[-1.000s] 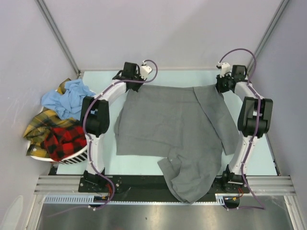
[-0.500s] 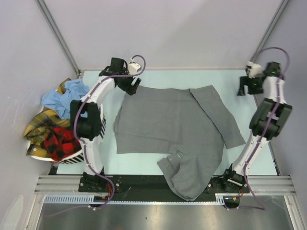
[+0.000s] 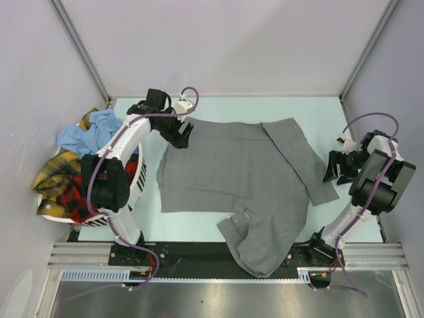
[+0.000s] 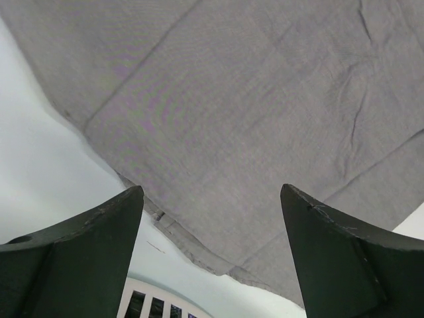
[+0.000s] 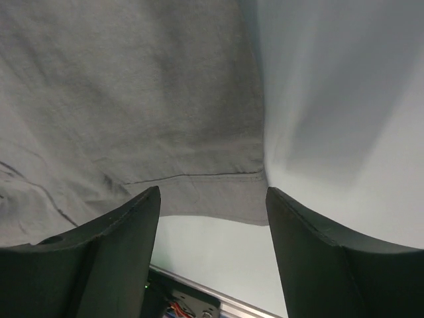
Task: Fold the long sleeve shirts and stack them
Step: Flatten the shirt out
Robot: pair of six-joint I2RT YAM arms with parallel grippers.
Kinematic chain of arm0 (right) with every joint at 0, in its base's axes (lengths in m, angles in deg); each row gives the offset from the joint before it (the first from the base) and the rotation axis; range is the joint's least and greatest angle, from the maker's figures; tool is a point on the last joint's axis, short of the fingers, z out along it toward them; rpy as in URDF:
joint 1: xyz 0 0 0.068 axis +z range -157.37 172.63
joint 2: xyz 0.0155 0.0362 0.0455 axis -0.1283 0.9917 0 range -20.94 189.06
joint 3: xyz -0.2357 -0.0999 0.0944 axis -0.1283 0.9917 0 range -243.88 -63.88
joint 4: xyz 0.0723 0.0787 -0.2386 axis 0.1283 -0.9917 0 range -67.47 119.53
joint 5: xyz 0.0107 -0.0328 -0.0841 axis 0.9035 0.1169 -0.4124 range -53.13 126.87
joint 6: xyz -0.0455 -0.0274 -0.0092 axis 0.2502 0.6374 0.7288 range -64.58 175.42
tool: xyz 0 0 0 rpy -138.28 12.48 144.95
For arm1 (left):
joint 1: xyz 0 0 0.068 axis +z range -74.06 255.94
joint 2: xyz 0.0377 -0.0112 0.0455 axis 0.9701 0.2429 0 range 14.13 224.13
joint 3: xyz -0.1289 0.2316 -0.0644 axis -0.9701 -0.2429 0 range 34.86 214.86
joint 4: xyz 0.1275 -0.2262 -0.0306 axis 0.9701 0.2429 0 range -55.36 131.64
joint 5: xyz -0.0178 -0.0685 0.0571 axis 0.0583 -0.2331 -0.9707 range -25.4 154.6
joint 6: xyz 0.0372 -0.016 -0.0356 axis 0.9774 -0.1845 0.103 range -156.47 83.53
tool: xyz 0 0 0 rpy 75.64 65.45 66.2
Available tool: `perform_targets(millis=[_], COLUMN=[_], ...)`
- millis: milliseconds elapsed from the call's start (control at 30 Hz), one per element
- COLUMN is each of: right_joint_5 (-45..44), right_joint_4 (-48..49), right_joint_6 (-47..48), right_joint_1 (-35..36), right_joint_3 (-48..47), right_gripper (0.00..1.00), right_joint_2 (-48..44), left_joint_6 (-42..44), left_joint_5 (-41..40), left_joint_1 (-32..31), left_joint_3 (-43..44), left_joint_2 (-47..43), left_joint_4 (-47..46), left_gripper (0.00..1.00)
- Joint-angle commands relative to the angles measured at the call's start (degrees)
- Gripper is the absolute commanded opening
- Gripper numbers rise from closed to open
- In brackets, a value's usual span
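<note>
A plain grey long sleeve shirt (image 3: 225,165) lies spread flat on the pale table, one sleeve folded across its right side. Its lower part drapes over the front rail. My left gripper (image 3: 183,134) hovers open over the shirt's far left corner; the left wrist view shows the grey cloth (image 4: 232,99) and its hem between the spread fingers, nothing held. My right gripper (image 3: 335,176) stands open just right of the sleeve's end, and the right wrist view shows the cuff edge (image 5: 212,199) between the fingers, untouched. Light blue (image 3: 93,136), yellow plaid (image 3: 56,169) and red-and-black plaid (image 3: 83,192) shirts are heaped at the left.
A white slotted basket (image 3: 109,217) holds the heap at the table's left edge; its rim (image 4: 156,306) shows low in the left wrist view. Grey walls close in the back and sides. A metal rail (image 3: 199,255) runs along the front.
Both grippers opened and let go of the shirt's far corners. The right arm swung right, toward the front and down to the sleeve's end; the left shifted slightly left. The shirt now lies flat.
</note>
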Motion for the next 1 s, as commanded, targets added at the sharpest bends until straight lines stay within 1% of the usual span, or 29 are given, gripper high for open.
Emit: perform_targets(millis=[0,200,300,333,367,400,500,533,567,600,633,667,767,833,867,933,967], right_joint_5=[-4.45,-7.97,-8.06,-7.80,-7.27,-6.48,0.18,2.73,8.84,11.95,15.03,20.45,28.12,31.03,31.49,31.93,31.67], right_joint_4=[7.33,10.59,10.95,10.60,9.38,8.23,2.18,0.33,-2.82,-4.24,-5.30,-6.53,-4.63,-1.73,1.60,7.13,8.99], right_joint_6=[-3.17,-3.78,-4.66,-4.75,-4.84,-4.67,-3.09,-2.56,-2.55,-2.99,-3.69,-4.39,-11.15,-17.38,-19.06,-23.98,-25.30], right_joint_1=[0.26,3.77,4.74,4.66,4.57,4.31,2.38,1.76,0.36,-0.26,-0.53,-0.44,2.01,4.12,6.30,8.25,9.39], right_joint_3=[4.52,11.55,11.40,10.87,10.34,8.51,4.64,0.62,-1.42,-3.44,-7.99,-9.95,-16.79,-18.31,-18.84,-18.67,-18.41], right_gripper=[0.69,0.62,0.35,0.14,0.02,0.00,0.00,0.00,0.00,0.00,0.00,0.00,0.00,0.00,0.00,0.00,0.00], right_joint_2=[0.79,1.84,2.45,2.37,2.28,2.02,-1.22,-3.15,-4.12,-4.83,-5.62,-6.76,-8.08,-8.61,-8.96,-9.23,-9.41], left_joint_6=[1.59,0.80,-0.17,-0.43,-0.44,-0.70,-0.96,-1.05,-1.14,-1.14,-0.88,-0.70,0.44,1.76,2.28,4.13,4.74], left_joint_5=[2.16,2.42,2.42,2.42,2.24,2.24,2.24,2.24,2.42,2.24,1.98,1.89,1.02,0.22,-0.21,-0.65,-1.09], left_joint_1=[-0.10,-0.01,-0.10,-0.10,-0.01,-0.01,-0.10,-0.10,-0.10,-0.10,-0.01,-0.01,-0.01,-0.01,-0.01,-0.01,-0.01], left_joint_3=[-1.99,-4.11,-4.89,-4.98,-4.99,-4.81,-4.02,-3.58,-2.97,-1.31,-0.25,2.28,6.86,11.70,15.02,18.29,21.70], left_joint_2=[-4.12,-4.30,-4.30,-4.39,-4.30,-4.21,-3.51,-3.07,-2.20,-1.50,-0.71,0.96,4.04,7.90,9.22,13.53,14.93], left_joint_4=[1.15,0.80,0.10,-0.16,-0.17,-0.51,-1.22,-1.48,-1.57,-1.92,-2.10,-2.19,-2.27,-2.36,-2.28,-2.36,-2.71], left_gripper=[0.90,0.89,0.89,0.89,0.88,0.88,0.86,0.86,0.86,0.86,0.85,0.85,0.85,0.85,0.85,0.85,0.85])
